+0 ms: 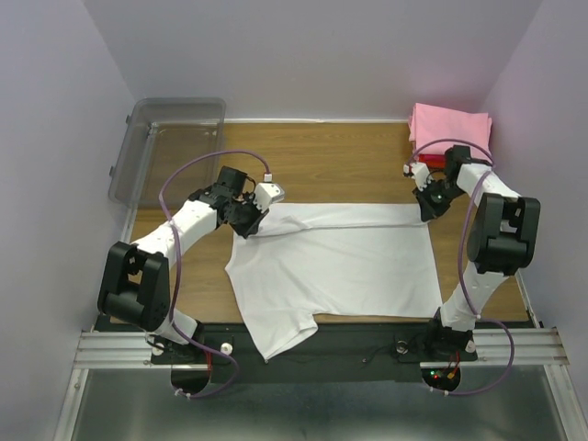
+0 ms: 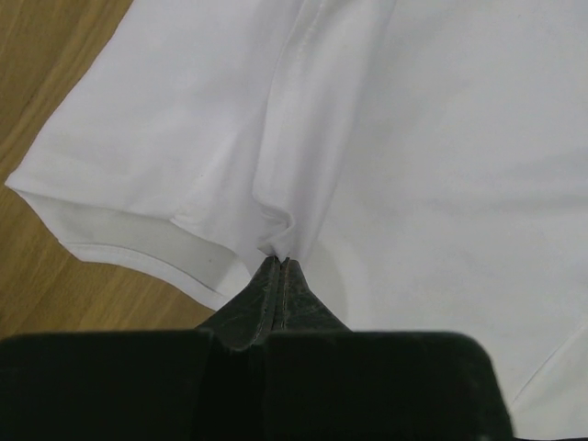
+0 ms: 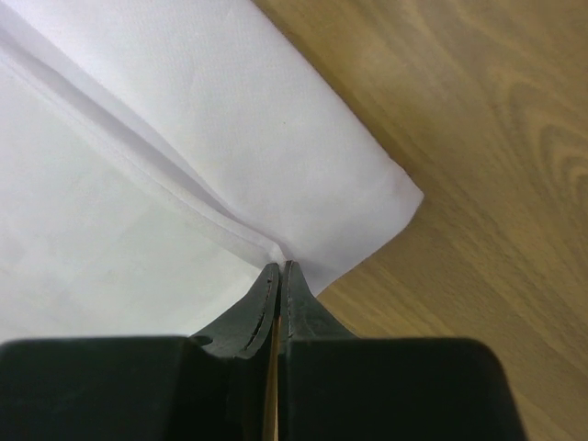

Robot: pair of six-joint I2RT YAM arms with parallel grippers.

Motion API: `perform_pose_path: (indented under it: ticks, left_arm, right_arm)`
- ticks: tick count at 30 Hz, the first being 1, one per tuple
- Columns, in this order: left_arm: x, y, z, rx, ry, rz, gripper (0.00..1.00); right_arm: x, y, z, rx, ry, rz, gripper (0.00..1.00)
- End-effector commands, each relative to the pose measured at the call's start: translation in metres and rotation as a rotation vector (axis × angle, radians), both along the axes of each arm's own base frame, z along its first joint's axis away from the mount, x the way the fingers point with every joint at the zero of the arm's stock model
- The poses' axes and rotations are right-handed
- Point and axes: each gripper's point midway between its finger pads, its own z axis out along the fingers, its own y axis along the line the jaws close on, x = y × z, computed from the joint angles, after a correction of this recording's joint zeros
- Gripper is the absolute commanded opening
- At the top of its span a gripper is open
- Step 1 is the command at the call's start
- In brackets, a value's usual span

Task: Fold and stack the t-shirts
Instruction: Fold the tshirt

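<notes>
Right end effector (image 3: 278,268) pinching folded white t-shirt (image 3: 184,147) corner on wooden table (image 3: 487,184).

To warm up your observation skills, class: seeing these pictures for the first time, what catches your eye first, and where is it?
A large white t-shirt lies spread across the middle of the table. Both end effectors are shut on its far edge, the left end effector beside a sleeve, the right end effector at a corner. A folded pink t-shirt sits in the far right corner.
</notes>
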Motion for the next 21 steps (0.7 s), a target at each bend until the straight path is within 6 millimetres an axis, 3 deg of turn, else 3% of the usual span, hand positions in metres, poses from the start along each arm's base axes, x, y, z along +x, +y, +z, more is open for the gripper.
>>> perform_pose_path:
  ticks: [1, 2, 3, 4, 6, 12, 16, 17, 21]
  left_arm:
    - [-0.011, 0.006, -0.015, 0.028, 0.019, -0.038, 0.01]
    - [-0.011, 0.006, -0.016, 0.036, 0.02, -0.046, 0.06]
    - [-0.013, 0.006, -0.018, 0.041, 0.022, -0.061, 0.12]
    - [-0.015, 0.008, -0.016, 0.047, 0.028, -0.073, 0.23]
    - [-0.011, 0.003, -0.003, 0.034, 0.0, -0.118, 0.31]
    - [0.007, -0.023, 0.036, -0.061, -0.018, -0.169, 0.51]
    - [0.032, -0.04, 0.035, -0.097, -0.025, -0.147, 0.52]
    - [0.036, -0.044, 0.025, -0.106, 0.006, -0.144, 0.52]
    - [0.058, -0.07, 0.019, -0.169, 0.026, -0.158, 0.52]
  right_arm:
    - [-0.019, -0.004, -0.017, -0.006, 0.067, 0.015, 0.04]
    - [-0.021, -0.004, -0.019, -0.005, 0.075, 0.019, 0.12]
    - [-0.023, -0.004, -0.02, -0.01, 0.078, 0.025, 0.29]
    - [-0.023, -0.006, -0.019, -0.019, 0.078, 0.028, 0.35]
    - [-0.022, -0.006, -0.012, -0.02, 0.066, 0.029, 0.48]
    - [0.002, 0.014, 0.032, 0.109, 0.007, 0.009, 0.51]
    - [0.013, 0.022, 0.04, 0.175, 0.032, -0.039, 0.49]
    - [0.014, 0.023, 0.039, 0.184, 0.043, -0.06, 0.47]
    - [0.023, 0.025, 0.034, 0.209, 0.067, -0.096, 0.42]
